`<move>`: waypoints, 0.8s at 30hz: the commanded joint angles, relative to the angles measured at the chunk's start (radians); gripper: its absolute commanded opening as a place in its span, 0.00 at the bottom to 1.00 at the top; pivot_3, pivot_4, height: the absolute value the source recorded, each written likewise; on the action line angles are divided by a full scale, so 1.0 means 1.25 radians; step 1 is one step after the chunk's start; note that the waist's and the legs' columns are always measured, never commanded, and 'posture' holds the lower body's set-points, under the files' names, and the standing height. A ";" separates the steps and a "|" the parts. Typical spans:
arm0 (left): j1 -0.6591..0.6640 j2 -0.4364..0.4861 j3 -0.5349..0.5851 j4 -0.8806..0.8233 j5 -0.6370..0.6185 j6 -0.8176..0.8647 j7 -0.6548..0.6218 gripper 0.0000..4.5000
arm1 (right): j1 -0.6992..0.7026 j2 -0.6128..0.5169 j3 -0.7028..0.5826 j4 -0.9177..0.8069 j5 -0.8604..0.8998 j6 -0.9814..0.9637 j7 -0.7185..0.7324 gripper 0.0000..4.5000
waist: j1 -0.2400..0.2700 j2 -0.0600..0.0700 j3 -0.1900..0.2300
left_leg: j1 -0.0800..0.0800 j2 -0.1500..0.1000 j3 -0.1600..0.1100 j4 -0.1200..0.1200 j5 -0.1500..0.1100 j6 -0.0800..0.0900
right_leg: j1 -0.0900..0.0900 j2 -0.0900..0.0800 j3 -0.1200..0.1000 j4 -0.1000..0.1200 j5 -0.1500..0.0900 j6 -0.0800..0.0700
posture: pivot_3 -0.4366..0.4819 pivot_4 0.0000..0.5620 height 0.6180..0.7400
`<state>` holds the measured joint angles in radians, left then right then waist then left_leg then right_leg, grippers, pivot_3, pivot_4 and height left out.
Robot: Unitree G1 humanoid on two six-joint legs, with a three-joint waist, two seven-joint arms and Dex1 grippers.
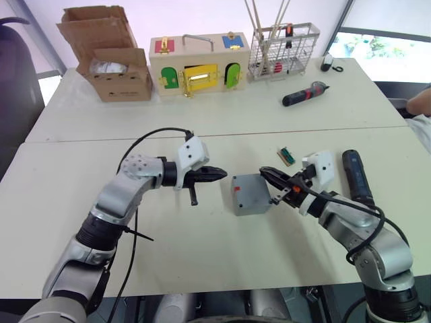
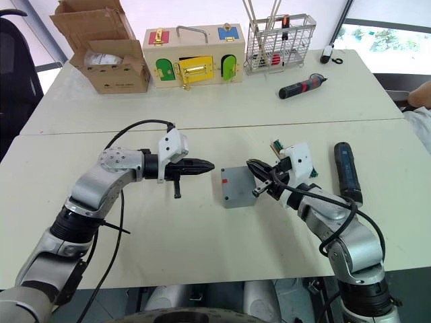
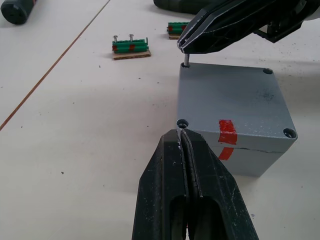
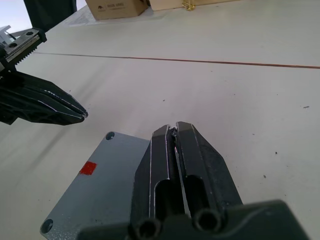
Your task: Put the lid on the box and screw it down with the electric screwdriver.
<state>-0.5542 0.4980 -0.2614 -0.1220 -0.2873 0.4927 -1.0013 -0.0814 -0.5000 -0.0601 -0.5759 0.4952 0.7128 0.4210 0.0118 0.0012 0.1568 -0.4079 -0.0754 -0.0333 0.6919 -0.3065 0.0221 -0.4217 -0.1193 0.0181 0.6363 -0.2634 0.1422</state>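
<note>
The grey box [image 1: 250, 202] stands mid-table with the lid [image 3: 232, 97] lying flat on top, and a strip of red tape [image 3: 227, 131] runs across the seam. My right gripper [image 1: 262, 171] is over the lid's far corner, shut on a small screw [image 3: 186, 61] that stands upright in the corner hole. My left gripper [image 1: 224, 173] is shut and empty, its tips just off the box's left corner. The dark blue electric screwdriver [image 1: 357, 176] lies on the table to the right of my right arm, and neither gripper touches it.
A green terminal block [image 1: 286, 155] lies just behind the box. Further back are a red-and-black screwdriver [image 1: 304, 95], a wire rack [image 1: 284, 50], a wooden box with coloured doors [image 1: 199, 67] and an open cardboard box [image 1: 111, 54]. A seam [image 1: 101, 140] crosses the table.
</note>
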 commanded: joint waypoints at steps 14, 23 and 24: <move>-0.018 -0.003 -0.001 -0.017 0.004 -0.014 -0.008 0.00 | 0.007 -0.011 0.005 0.009 -0.045 -0.029 0.013 0.01 | 0.000 0.000 0.000 | 0.000 0.000 0.000 0.000 0.000 0.000 | 0.000 0.000 0.000 0.000 0.000 0.000 | 0.48 0.27 0.97; -0.017 -0.006 0.000 -0.015 0.004 -0.014 -0.007 0.00 | -0.008 -0.005 -0.003 0.013 -0.061 -0.036 0.016 0.75 | 0.000 0.000 0.000 | 0.000 0.000 0.000 0.000 0.000 0.000 | 0.000 0.000 0.000 0.000 0.000 0.000 | 0.48 0.27 0.97; -0.016 -0.007 0.000 -0.014 0.004 -0.013 -0.008 0.00 | -0.008 -0.005 -0.008 0.010 -0.058 -0.034 0.017 0.83 | 0.000 0.000 0.000 | 0.000 0.000 0.000 0.000 0.000 0.000 | 0.000 0.000 0.000 0.000 0.000 0.000 | 0.48 0.27 0.97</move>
<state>-0.5557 0.4887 -0.2630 -0.1214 -0.2814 0.4908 -1.0045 -0.0825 -0.5070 -0.0489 -0.5397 0.4156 0.6880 0.4392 0.0116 0.0012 0.1568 -0.4079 -0.0754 -0.0332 0.6919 -0.3065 0.0221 -0.4219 -0.1193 0.0181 0.6364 -0.2634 0.1422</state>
